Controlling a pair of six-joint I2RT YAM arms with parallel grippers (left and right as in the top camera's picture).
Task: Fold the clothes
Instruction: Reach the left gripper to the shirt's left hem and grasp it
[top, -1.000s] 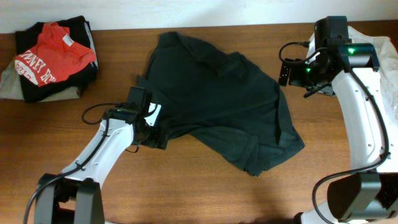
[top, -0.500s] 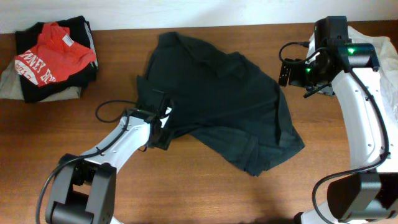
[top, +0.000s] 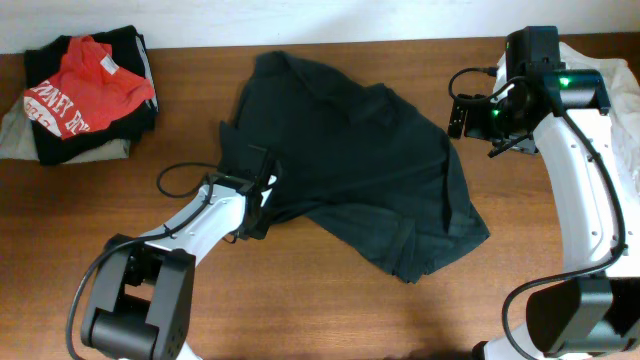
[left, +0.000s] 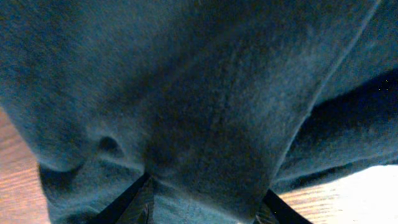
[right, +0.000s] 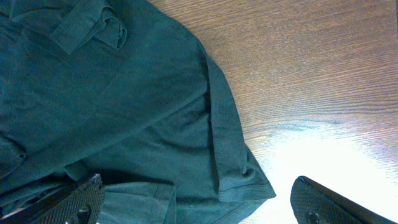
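We've got one dark shirt (top: 350, 170) lying crumpled on the table (top: 300, 300). At the shirt's left edge, the left gripper (top: 262, 198) is closing on a fold, with cloth bunched between its two fingers (left: 127, 202). Just off the shirt's right edge, the right gripper (top: 468, 115) hangs spread wide, holding nothing. Well left of the shirt sits one stack of clothes (top: 45, 150), with one red tee (top: 85, 85) on top.

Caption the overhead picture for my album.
Two robot arms at a brown wooden table: left fingers at the edge of a rumpled dark green cloth shirt, right fingers open beside it.
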